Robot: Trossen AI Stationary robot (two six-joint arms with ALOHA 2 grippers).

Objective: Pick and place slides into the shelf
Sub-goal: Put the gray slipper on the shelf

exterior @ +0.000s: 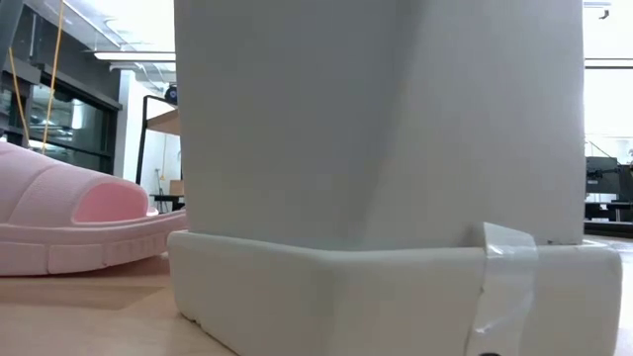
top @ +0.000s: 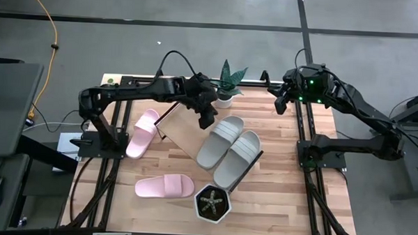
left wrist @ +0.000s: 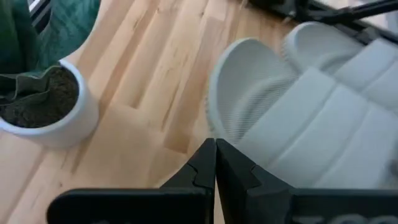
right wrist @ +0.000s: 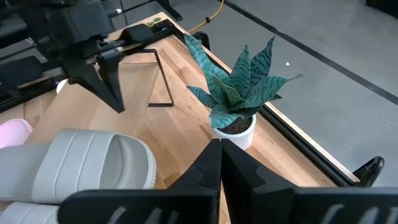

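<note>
Two black arms (top: 137,89) — thin blk cables, green LED

Two grey-beige ribbed slides (top: 229,149) fill the lower-right half of the light wooden shelf board (top: 187,131), leaving bare board at its upper-left end. A white potted striped-leaf plant (top: 226,87) blocks the upper centre, a white hexagonal planter (top: 213,203) the lower centre. The butcher-block counter (top: 296,204) lies free at lower right.

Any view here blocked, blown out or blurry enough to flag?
Low view: a white planter right at the lens fills most of the picture, leaving only a pink slide and overexposed windows. Left wrist view: the grey slide looks smeared and soft. High view: evenly lit, sharp, soft shadows.
</note>
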